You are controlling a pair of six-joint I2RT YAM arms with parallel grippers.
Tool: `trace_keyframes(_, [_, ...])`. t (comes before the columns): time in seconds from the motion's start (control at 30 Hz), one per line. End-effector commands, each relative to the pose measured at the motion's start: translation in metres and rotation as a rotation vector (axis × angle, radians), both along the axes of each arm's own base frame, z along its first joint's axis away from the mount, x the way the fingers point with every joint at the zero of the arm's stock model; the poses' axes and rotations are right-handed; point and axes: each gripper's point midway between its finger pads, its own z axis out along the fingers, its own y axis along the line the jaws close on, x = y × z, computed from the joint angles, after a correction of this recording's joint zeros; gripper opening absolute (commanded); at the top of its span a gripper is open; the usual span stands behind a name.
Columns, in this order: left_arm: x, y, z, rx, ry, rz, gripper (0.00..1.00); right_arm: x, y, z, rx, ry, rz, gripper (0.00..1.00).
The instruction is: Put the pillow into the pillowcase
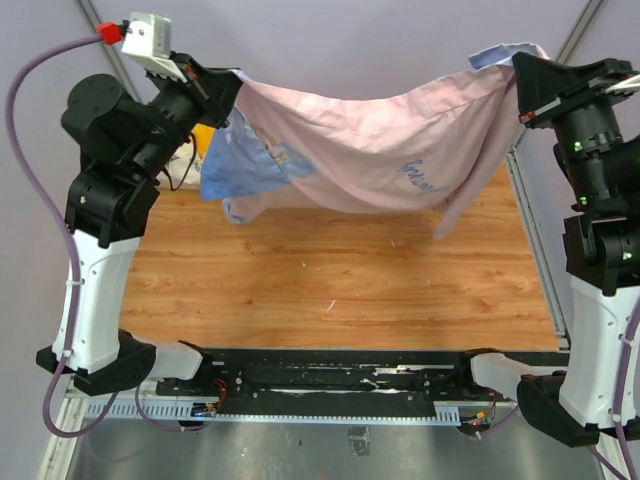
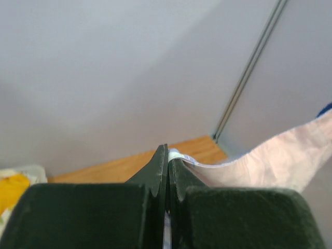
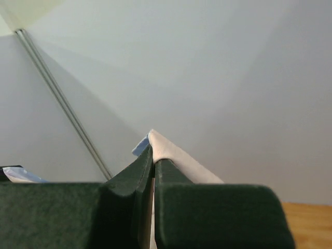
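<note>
Large light-blue and pale-pink fabric pillowcase (image 1: 380, 150) hangs stretched above wooden table (image 1: 330, 290), sagging mid-span. Left gripper (image 1: 222, 92) clamped on one corner, right gripper (image 1: 520, 88) clamped on other. Cream pillow not visible, not inside. Step likely stretching out the empty pillowcase. Next move calls for firm, even grip.

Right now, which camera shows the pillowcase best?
The top view: the pillowcase hangs there whole, stretched between the left arm and right arm above the table, pink side out, blue bunched at the left. The left wrist view shows only a pink strip leaving its shut jaws; the right wrist view only a pinched corner.
</note>
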Motion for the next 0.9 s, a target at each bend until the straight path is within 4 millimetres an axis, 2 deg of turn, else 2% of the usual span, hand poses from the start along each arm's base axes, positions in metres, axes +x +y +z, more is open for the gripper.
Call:
trace_keyframes(0.0, [-0.022, -0.002, 0.063, -0.084, -0.202, -0.058, 0.0, -0.015, -0.011, 0.053, -0.007, -0.186, -0.051, 0.01])
trace_keyframes(0.2, [0.025, -0.016, 0.039, -0.041, -0.136, -0.028, 0.0, 0.05, -0.009, 0.036, -0.02, -0.096, -0.081, 0.01])
trace_keyframes(0.3, [0.044, -0.023, 0.021, -0.019, -0.073, -0.038, 0.0, 0.066, -0.001, 0.026, -0.044, -0.059, -0.051, 0.01])
trace_keyframes(0.37, [0.037, -0.029, 0.021, -0.024, -0.055, -0.081, 0.0, 0.061, -0.002, 0.023, -0.044, -0.052, -0.049, 0.01])
trace_keyframes(0.4, [0.029, -0.029, 0.025, -0.035, -0.058, -0.102, 0.0, 0.053, -0.002, 0.024, -0.04, -0.055, -0.044, 0.01])
trace_keyframes(0.47, [0.009, -0.028, 0.031, -0.059, -0.07, -0.138, 0.0, 0.03, -0.001, 0.027, -0.035, -0.075, -0.023, 0.01])
trace_keyframes(0.5, [-0.003, -0.025, 0.037, -0.078, -0.088, -0.153, 0.0, 0.01, -0.002, 0.033, -0.023, -0.105, -0.016, 0.0])
trace_keyframes(0.6, [-0.045, -0.016, 0.06, -0.118, -0.163, -0.201, 0.0, -0.029, -0.005, 0.045, 0.0, -0.169, -0.007, 0.01])
trace_keyframes(0.67, [-0.062, -0.009, 0.072, -0.13, -0.204, -0.205, 0.0, -0.042, -0.01, 0.052, 0.01, -0.2, -0.021, 0.01])
trace_keyframes(0.73, [-0.058, -0.009, 0.076, -0.116, -0.234, -0.193, 0.0, -0.038, -0.012, 0.057, 0.006, -0.215, -0.043, 0.01])
trace_keyframes(0.83, [-0.016, -0.018, 0.063, -0.074, -0.184, -0.144, 0.0, -0.003, -0.014, 0.059, -0.008, -0.178, -0.077, 0.01])
trace_keyframes(0.87, [-0.002, -0.023, 0.056, -0.059, -0.157, -0.144, 0.0, 0.015, -0.013, 0.054, -0.017, -0.145, -0.081, 0.01])
